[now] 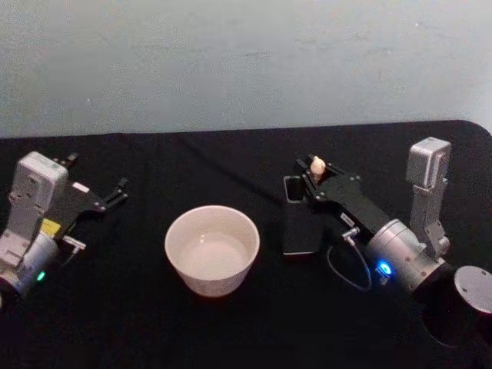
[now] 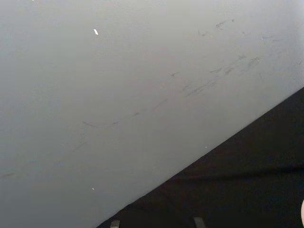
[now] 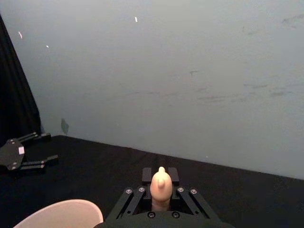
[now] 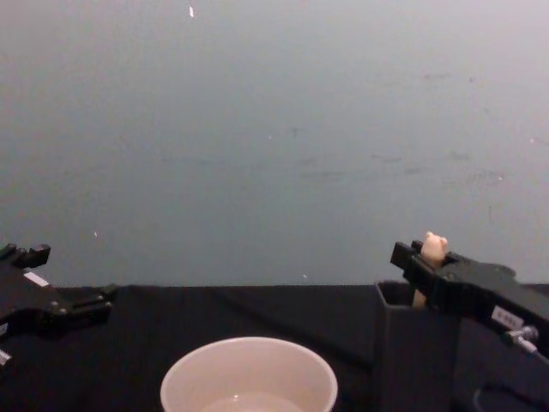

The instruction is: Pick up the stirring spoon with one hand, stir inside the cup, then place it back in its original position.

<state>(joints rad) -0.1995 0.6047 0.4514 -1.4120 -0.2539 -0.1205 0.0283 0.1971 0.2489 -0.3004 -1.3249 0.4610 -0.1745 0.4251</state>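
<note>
Well, the right gripper (image 4: 426, 262) was pinched on the spoon (image 4: 433, 247) near its bear head (light, thin, slippery), above the holder (image 4: 412, 352). The left gripper (image 1: 115, 190) sat spread apart.

A black-covered bench (image 1: 154, 323) carries the pale cream cup (image 1: 212, 250) near its middle, with the dark square-sided holder (image 1: 298, 223) just beside it at three o'clock.

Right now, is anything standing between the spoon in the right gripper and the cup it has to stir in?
Nothing visible does. The right gripper is shut on the stirring spoon above the dark holder; the black table lies bare between holder and cup. The left gripper sits open, far left.
</note>
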